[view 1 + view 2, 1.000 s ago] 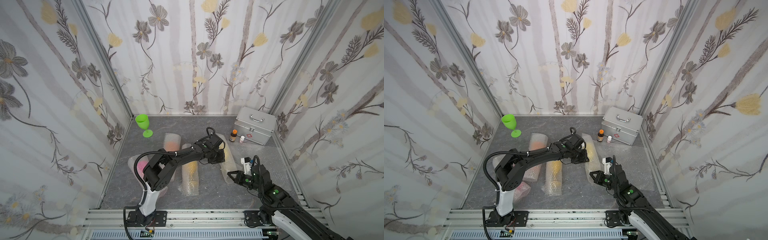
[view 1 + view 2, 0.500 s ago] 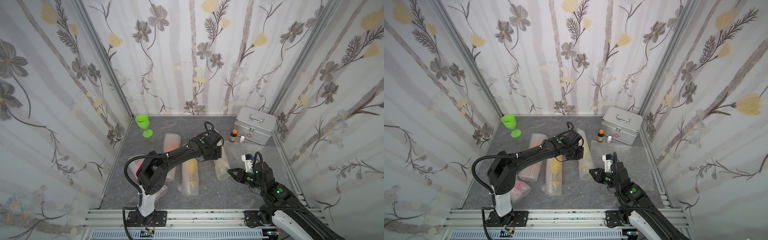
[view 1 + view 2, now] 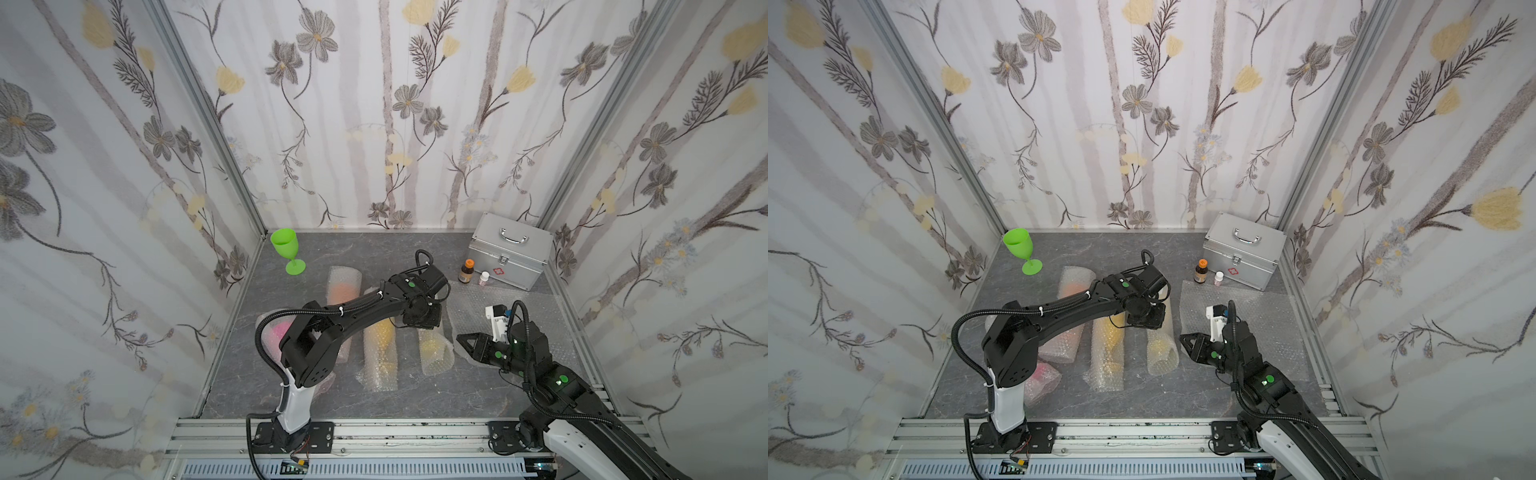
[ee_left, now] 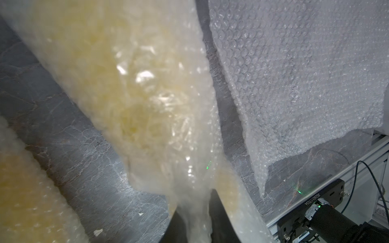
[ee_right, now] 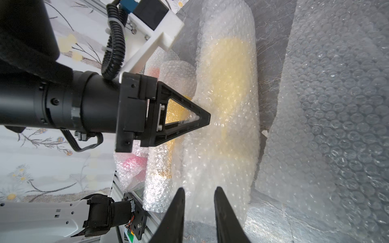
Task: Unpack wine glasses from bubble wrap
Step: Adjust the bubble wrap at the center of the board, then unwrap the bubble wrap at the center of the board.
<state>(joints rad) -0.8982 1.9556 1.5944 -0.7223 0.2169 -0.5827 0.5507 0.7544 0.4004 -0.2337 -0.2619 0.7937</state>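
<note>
- Unwrapping the yellow wine glass (image 5: 229, 84) is our step; it lies inside a bubble wrap roll (image 3: 434, 353) on the worktop (image 3: 415, 395), long axis running front to back.
- Our left hand (image 5: 202, 121) sits on the roll's far end, wrap between its fingers (image 4: 223, 221); clamped or not, we cannot tell.
- Our right hand (image 5: 199, 189), prongs apart and empty, points at the near end, nearest it.

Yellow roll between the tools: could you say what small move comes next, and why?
Probably ease the right tool onto the roll's near half and close: its jaws stand apart beside it, while the left tool seems to pinch the far end.
</note>
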